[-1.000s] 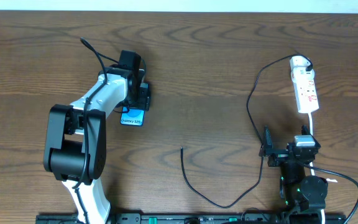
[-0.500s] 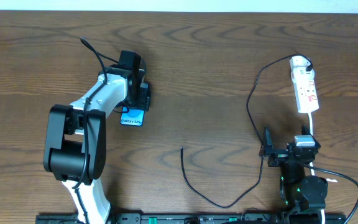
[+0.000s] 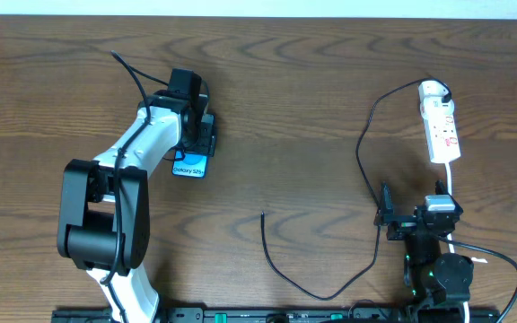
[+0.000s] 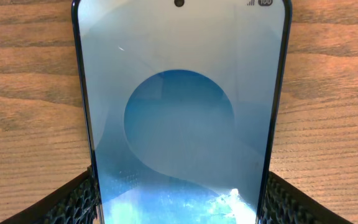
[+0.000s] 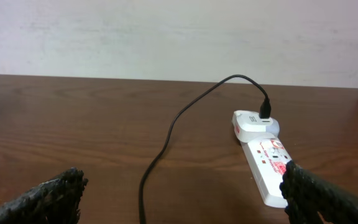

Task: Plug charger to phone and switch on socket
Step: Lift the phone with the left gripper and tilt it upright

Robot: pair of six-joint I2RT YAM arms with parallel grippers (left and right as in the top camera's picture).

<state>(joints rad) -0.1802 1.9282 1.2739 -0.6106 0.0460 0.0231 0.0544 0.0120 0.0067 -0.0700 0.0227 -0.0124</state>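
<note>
Phone (image 4: 179, 112) is clasped across its width by left gripper (image 4: 179, 208); charger tip (image 3: 261, 213) is seen lying left of the released right gripper (image 5: 182, 190).

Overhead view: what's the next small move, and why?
Probably send the right gripper left to the free tip of the charger. The left gripper clamps the phone by its edges. The right one is open and holds nothing. The charger's other end sits in the socket, and the tip lies loose on the table.
</note>
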